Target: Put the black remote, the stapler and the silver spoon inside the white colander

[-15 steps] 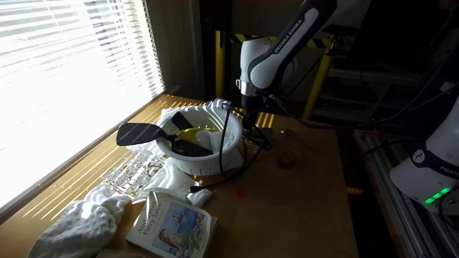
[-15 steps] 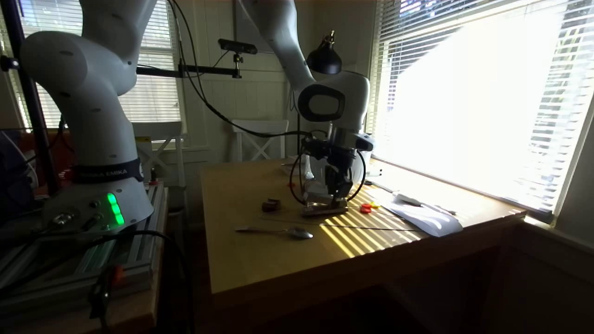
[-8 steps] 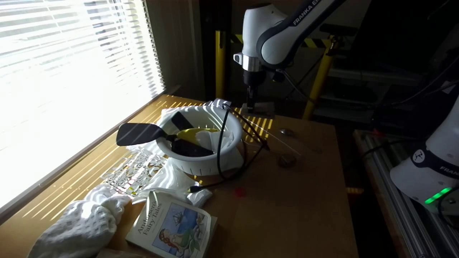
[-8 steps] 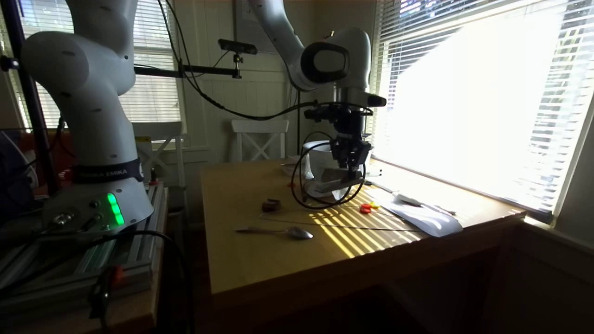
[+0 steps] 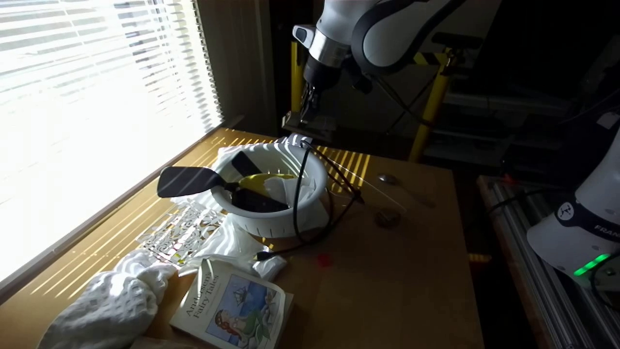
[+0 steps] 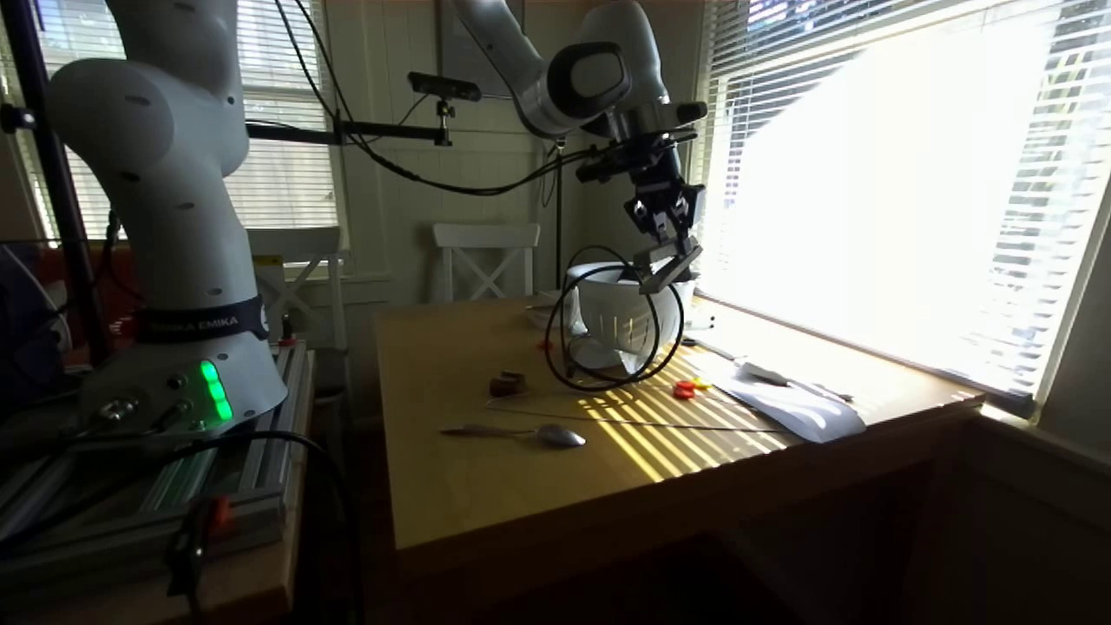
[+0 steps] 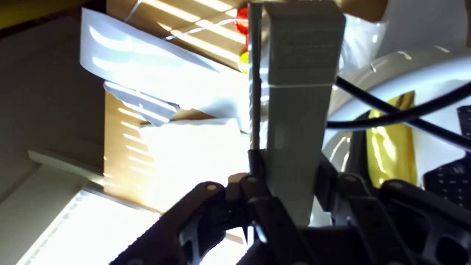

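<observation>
Stapler (image 7: 303, 73) held beside white colander (image 5: 271, 227)

Pincer (image 7: 290, 171) status: I have the stapler clamped between two black fingers (image 7: 327, 180), one against each long side. In the wrist view I read a metal strip along one edge of its gray body. Both exterior views show the pincer tilted and the stapler raised clear of the table (image 6: 460, 490). In the wrist view the colander's opening lies to the right of the stapler. I cannot tell whether any part of the stapler overhangs the rim.

Colander contents: I see a yellow object (image 5: 261, 183) and crumpled white material (image 5: 281, 189). A black spatula (image 5: 189, 182) crosses the rim with its blade outside. The wrist view also shows a dark item with rows of pale dots (image 7: 447, 180) inside; it resembles the black remote, but I cannot confirm the match. A black cable (image 5: 296, 194) loops over the rim and runs down to the table.

Table items: the silver spoon (image 6: 542, 434) lies well apart from the colander. A small brown object (image 6: 507, 384) sits near the spoon. In an exterior view I note a book (image 5: 237, 305) titled "Andersen's Fairy Tales" next to a white cloth (image 5: 109, 298).
</observation>
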Robot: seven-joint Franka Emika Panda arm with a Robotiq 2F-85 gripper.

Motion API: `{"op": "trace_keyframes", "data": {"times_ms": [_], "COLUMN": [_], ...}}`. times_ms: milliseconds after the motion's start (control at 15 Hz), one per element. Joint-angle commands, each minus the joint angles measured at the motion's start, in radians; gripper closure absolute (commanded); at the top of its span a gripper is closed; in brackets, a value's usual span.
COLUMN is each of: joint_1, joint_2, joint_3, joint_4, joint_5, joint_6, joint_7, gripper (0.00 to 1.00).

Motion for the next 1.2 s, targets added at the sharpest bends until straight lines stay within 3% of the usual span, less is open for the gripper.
{"op": "trace_keyframes", "data": {"times_ms": [0, 267, 533, 600, 800, 867, 1000, 1133], "joint_1": [0.071, 0.145, 0.124, 0.1, -0.132, -0.186, -0.27, -0.308], "joint_2": [0.032, 0.05, 0.146, 0.172, 0.243, 0.257, 0.249, 0.21], "joint_3": [0.055, 0.096, 0.17, 0.197, 0.439, 0.483, 0.541, 0.54], "joint_4": [0.081, 0.19, 0.254, 0.262, 0.251, 0.241, 0.197, 0.143], "joint_5": [-0.024, -0.093, -0.029, 0.006, 0.065, 0.107, 0.192, 0.33], "joint_6": [-0.017, -0.074, -0.034, -0.028, 0.001, -0.002, -0.007, 0.015], "joint_7": [-0.061, -0.129, -0.361, -0.445, -0.647, -0.717, -0.851, -0.992], "gripper": [0.89, 0.89, 0.89, 0.89, 0.89, 0.89, 0.89, 0.89]}}
